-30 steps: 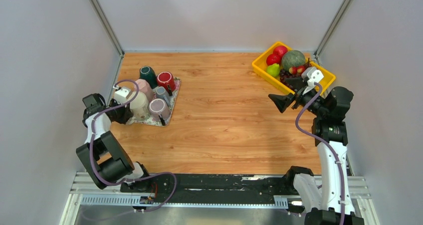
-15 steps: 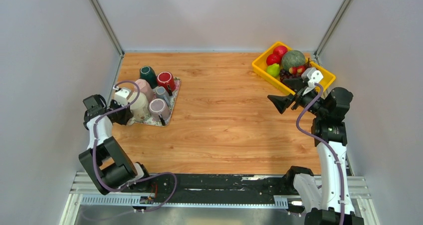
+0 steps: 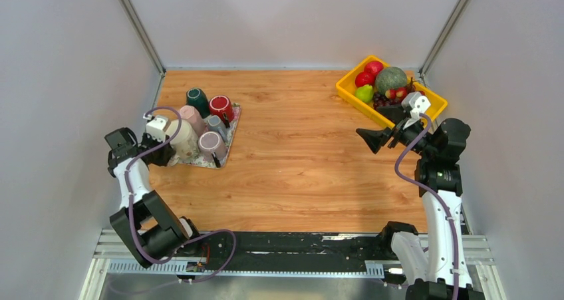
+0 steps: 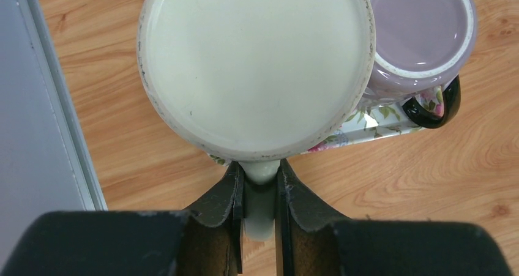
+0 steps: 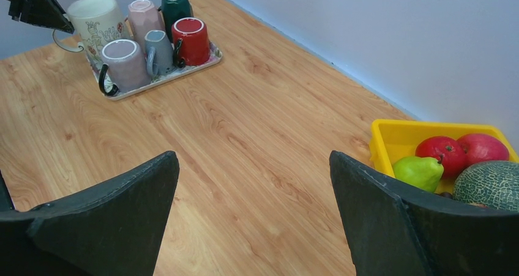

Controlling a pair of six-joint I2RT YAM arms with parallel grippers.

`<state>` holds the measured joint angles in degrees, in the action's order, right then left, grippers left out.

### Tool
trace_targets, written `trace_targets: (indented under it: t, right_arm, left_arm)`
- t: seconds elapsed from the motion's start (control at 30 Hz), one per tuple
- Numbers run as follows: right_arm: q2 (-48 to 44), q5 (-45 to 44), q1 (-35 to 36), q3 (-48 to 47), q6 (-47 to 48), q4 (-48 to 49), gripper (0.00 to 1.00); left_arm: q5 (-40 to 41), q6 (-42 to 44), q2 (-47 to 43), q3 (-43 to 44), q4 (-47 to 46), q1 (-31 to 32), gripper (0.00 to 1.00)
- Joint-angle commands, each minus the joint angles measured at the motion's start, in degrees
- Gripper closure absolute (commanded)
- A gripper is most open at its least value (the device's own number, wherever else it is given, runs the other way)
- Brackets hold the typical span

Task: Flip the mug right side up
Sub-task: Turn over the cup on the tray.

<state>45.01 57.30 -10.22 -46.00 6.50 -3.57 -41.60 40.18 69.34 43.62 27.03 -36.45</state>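
A large cream mug point(image 4: 254, 62) with a drawn pattern stands upside down, base up, at the near left corner of a floral tray point(image 4: 379, 120). My left gripper point(image 4: 259, 169) is shut on its handle point(image 4: 260, 205), which points off the tray toward me. The mug also shows in the top view point(image 3: 183, 139) and the right wrist view point(image 5: 98, 22). I cannot tell whether it is lifted off the tray. My right gripper point(image 5: 254, 156) is open and empty above bare table at the right point(image 3: 369, 137).
On the tray stand several other upside-down mugs: purple point(image 3: 211, 144), grey-blue point(image 3: 215, 124), pink point(image 3: 193, 117), red point(image 3: 220, 106) and dark green point(image 3: 196, 99). A yellow bin point(image 3: 349, 87) of fruit stands at the back right. The left wall is close to my left arm.
My left arm has shifted slightly left and back with the cream mug's handle in its jaws, and the mug has moved a little with it. The right arm has barely moved.
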Motion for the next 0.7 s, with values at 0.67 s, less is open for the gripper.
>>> trace_targets:
  t: [0.67]
  right_arm:
    - [-1.6, 2.9, -0.1, 1.0, -0.3, 3.0, 0.0]
  left_arm:
    - [-10.4, 2.2, -13.7, 10.2, 9.0, -1.4, 1.0]
